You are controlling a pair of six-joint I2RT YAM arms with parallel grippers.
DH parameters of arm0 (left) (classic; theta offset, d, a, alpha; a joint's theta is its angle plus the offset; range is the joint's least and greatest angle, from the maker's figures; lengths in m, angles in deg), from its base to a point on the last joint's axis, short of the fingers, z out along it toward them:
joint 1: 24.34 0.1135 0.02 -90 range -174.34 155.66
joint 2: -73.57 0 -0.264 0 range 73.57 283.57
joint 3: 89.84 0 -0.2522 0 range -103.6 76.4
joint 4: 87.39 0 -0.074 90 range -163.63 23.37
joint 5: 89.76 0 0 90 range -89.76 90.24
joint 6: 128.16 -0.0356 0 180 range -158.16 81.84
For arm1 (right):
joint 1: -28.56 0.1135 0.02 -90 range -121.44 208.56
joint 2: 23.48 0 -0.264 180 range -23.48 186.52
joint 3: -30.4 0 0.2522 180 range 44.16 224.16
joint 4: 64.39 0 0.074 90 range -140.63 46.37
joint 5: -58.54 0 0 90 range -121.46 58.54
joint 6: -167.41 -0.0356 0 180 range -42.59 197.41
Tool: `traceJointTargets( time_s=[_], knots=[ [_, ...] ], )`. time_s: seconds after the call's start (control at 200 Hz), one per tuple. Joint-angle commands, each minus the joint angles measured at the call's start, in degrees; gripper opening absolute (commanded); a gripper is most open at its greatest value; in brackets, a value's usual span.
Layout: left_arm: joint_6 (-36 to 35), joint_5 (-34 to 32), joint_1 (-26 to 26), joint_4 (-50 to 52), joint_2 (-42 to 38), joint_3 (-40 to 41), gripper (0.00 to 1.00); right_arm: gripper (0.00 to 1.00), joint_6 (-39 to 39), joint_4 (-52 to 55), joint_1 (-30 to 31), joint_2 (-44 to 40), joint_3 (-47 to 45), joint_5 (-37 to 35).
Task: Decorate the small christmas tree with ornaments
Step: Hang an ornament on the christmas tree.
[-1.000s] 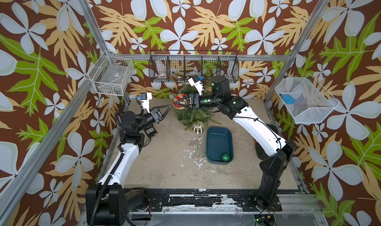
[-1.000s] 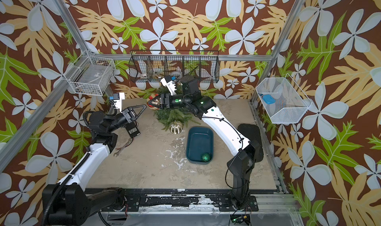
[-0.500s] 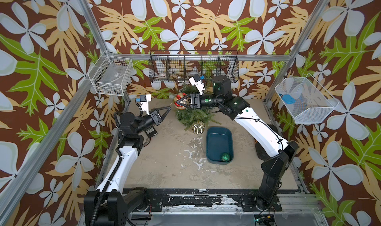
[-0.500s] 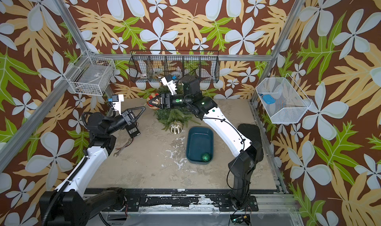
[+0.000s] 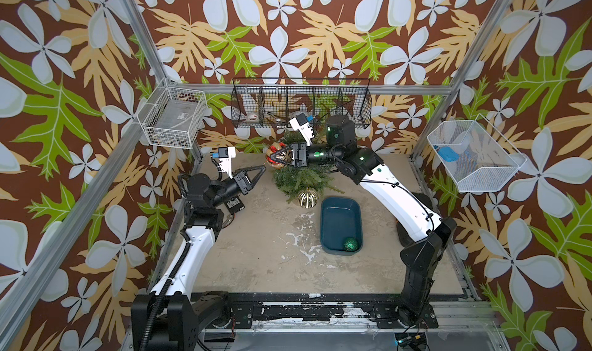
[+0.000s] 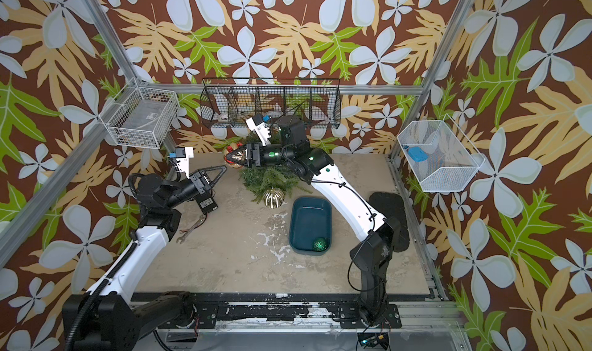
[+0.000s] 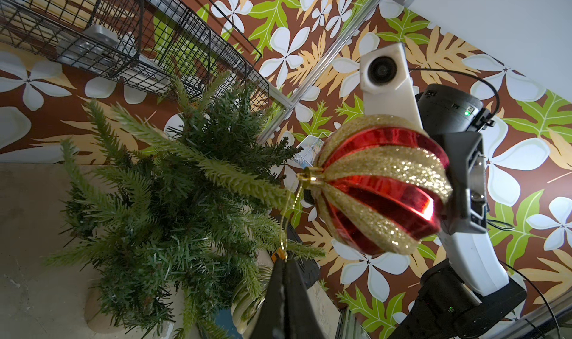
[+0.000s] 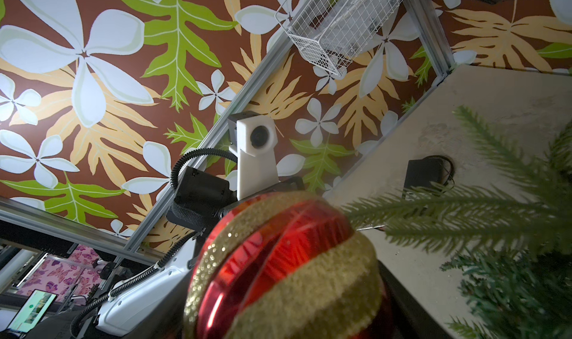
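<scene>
Reaching across the tree (image 5: pixel 298 178), our right hand (image 5: pixel 271 159) grips the red-and-gold bauble (image 7: pixel 380 182); our left hand (image 7: pixel 284 261) (closed tight) pinches its loop (image 7: pixel 283 235).

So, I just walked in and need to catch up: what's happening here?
A two-armed robot is decorating a small tree. The right hand grips a red-and-gold bauble beside the tree, while the left hand, shut, pinches the end of its gold loop near a branch tip. A gold-and-white bauble sits at the tree's front edge. A green bauble lies in the tray.
</scene>
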Motion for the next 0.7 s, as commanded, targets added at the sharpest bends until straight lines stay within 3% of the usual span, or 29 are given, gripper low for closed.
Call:
traceJointTargets(
  time_s=[0.0, 0.696],
  knots=[
    [1.3, 0.5, 0.1, -3.5, 0.6, -0.7, 0.00, 0.64, 0.8, -0.1, 0.0, 0.3, 0.5, 0.1],
    [4.4, 2.2, -0.3, -7.4, 2.6, -0.3, 0.00, 0.64, 0.5, -1.8, -0.8, -2.2, -4.7, 0.0]
  ],
)
